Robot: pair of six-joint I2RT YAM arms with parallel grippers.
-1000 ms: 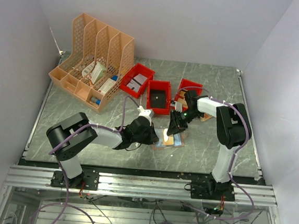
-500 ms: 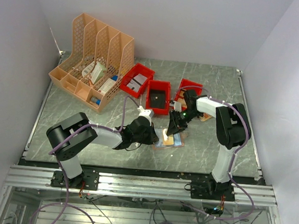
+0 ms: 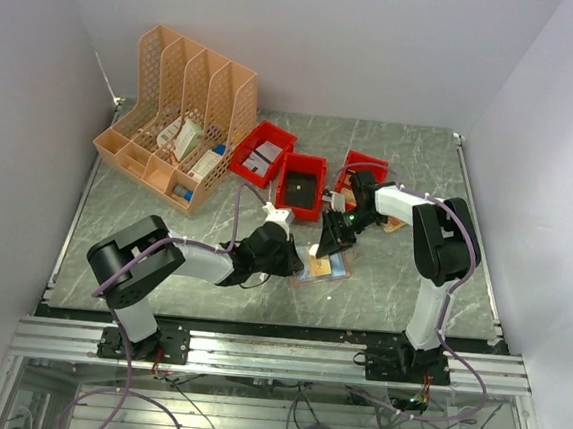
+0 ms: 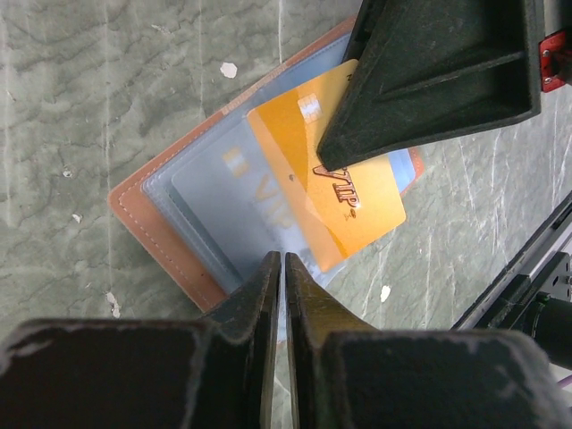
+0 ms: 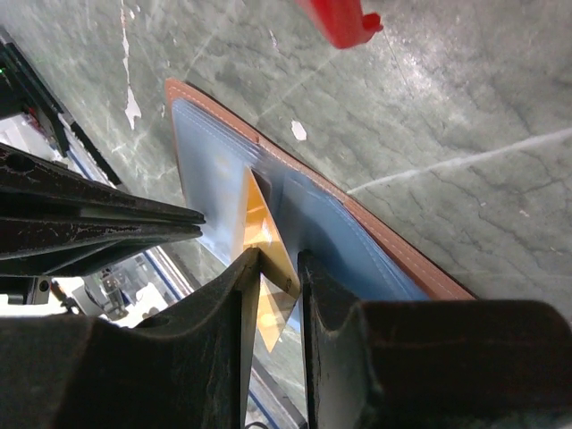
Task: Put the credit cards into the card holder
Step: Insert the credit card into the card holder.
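The card holder (image 3: 330, 272) lies open on the table, a salmon-pink edge (image 4: 143, 210) round clear bluish sleeves (image 5: 384, 237). My left gripper (image 3: 297, 262) is shut on the near edge of a clear sleeve (image 4: 283, 259). My right gripper (image 3: 321, 250) is part open around an orange card (image 4: 353, 192), held on edge with its lower end in the sleeves (image 5: 259, 223). The right gripper's fingers (image 4: 429, 80) stand over the holder's far side, and my left fingers (image 5: 107, 223) show in the right wrist view.
An orange lattice file rack (image 3: 180, 115) stands at the back left. Three red bins (image 3: 263, 152), (image 3: 304, 184), (image 3: 363, 171) sit in a row behind the holder; one corner (image 5: 344, 22) is close above the right gripper. A small flat tan thing (image 3: 396, 225) lies beside the right arm.
My right gripper has shifted slightly left over the holder with the orange card. My left gripper has stayed on the sleeve.
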